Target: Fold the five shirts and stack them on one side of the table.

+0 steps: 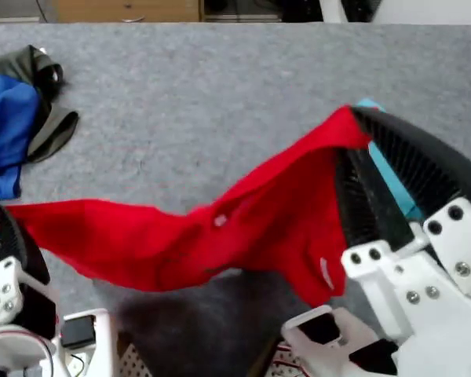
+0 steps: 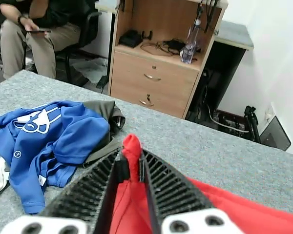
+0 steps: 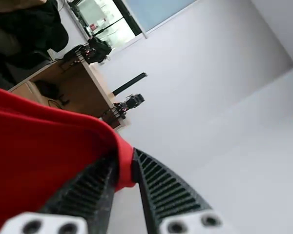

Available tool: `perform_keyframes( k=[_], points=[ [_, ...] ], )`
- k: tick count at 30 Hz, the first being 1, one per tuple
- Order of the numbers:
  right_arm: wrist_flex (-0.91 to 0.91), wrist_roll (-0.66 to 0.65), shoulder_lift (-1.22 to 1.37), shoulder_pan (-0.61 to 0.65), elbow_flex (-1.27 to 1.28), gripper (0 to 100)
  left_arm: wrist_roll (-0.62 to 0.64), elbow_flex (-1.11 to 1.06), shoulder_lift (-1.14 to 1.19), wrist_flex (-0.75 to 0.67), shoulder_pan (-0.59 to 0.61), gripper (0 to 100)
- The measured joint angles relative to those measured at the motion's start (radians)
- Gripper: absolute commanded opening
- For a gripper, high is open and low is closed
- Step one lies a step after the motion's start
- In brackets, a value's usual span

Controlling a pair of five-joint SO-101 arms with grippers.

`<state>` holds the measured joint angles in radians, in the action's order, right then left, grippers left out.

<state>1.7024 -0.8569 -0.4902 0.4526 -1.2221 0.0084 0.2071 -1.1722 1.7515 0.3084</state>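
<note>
A red shirt [image 1: 220,228] hangs stretched in the air above the grey table [image 1: 220,94], held at both ends. My left gripper [image 1: 1,220] is shut on its left corner near the table's front left; the left wrist view has the red cloth [image 2: 132,148] pinched between the black ribbed fingers [image 2: 168,183]. My right gripper [image 1: 359,129] is shut on the shirt's other end, raised at the right; the red fabric [image 3: 39,161] is clamped there too. A blue shirt [image 1: 4,129] and a dark olive shirt [image 1: 51,118] lie crumpled at the far left.
A light blue item [image 1: 396,184] lies on the table at the right, mostly hidden by my right gripper. Beyond the table's far edge stand a wooden drawer cabinet [image 2: 156,83] and a seated person. The table's centre and back are bare grey felt.
</note>
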Motion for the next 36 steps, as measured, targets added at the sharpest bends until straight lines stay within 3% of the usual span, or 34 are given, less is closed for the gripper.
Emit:
perform_keyframes(
  k=[6, 12, 16, 20, 24, 26, 29, 36],
  points=[
    [0.008, 0.0, 0.0, 0.0, 0.075, 0.4, 0.0, -0.18, -0.011, -0.044, 0.0, 2],
    [-0.167, 0.0, 0.008, -0.012, 0.359, 0.4, 0.0, -0.443, -0.009, -0.285, 0.0, 2],
    [-0.436, 0.0, 0.006, -0.075, 0.655, 0.4, 0.0, -0.68, -0.008, -0.568, 0.0, 2],
    [-0.783, 0.003, 0.006, -0.112, 0.988, 0.4, 0.0, -0.962, 0.005, -0.973, 0.0, 2],
    [-1.149, 0.083, 0.012, -0.121, 1.29, 0.4, 0.0, -1.188, 0.006, -1.344, 0.0, 2],
    [-1.323, 0.147, 0.032, -0.121, 1.404, 0.4, 0.0, -1.257, 0.014, -1.458, 0.0, 2],
    [-1.507, 0.238, 0.107, -0.137, 1.461, 0.4, 0.0, -1.269, 0.075, -1.528, 0.0, 2],
    [-1.567, 0.39, 0.322, -0.196, 1.399, 0.4, 0.0, -1.175, 0.356, -1.559, 0.0, 2]
  ],
)
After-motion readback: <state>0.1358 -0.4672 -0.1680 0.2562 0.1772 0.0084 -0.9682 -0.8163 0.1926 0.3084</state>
